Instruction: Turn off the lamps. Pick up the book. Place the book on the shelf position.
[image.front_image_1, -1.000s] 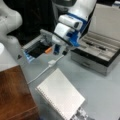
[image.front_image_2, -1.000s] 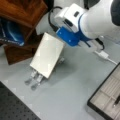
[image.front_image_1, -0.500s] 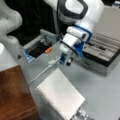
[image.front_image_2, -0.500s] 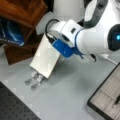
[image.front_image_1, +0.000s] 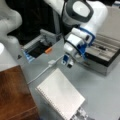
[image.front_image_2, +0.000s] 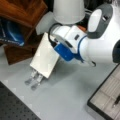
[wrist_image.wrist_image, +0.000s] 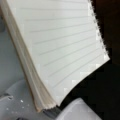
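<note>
The book (image.front_image_1: 61, 96) (image.front_image_2: 45, 58) is a white spiral-bound notebook. It leans tilted on a silver stand (image.front_image_2: 33, 78), with its coils toward the wooden block. The gripper (image.front_image_1: 68, 63) hangs just above the book's upper edge, touching nothing that I can see. In a front view the wrist's blue part (image.front_image_2: 63, 51) covers the fingers beside the book's edge. The wrist view is filled by the book's lined page (wrist_image.wrist_image: 62, 50). The lamp (image.front_image_2: 68, 11) (image.front_image_1: 8, 23) has a dull grey-white shade. The shelf position (image.front_image_1: 13, 95) (image.front_image_2: 22, 10) is a bare reddish-brown block top.
A grey case with a black rim (image.front_image_1: 106, 56) (image.front_image_2: 107, 95) lies beside the arm. An orange piece lies beside a grey frame, and a white cable (image.front_image_1: 43, 71) runs across the table. A blue object (image.front_image_2: 10, 33) sits under the wooden block.
The arm has come down and moved toward the book. The gripper now sits close over the book's upper edge. The book has not moved.
</note>
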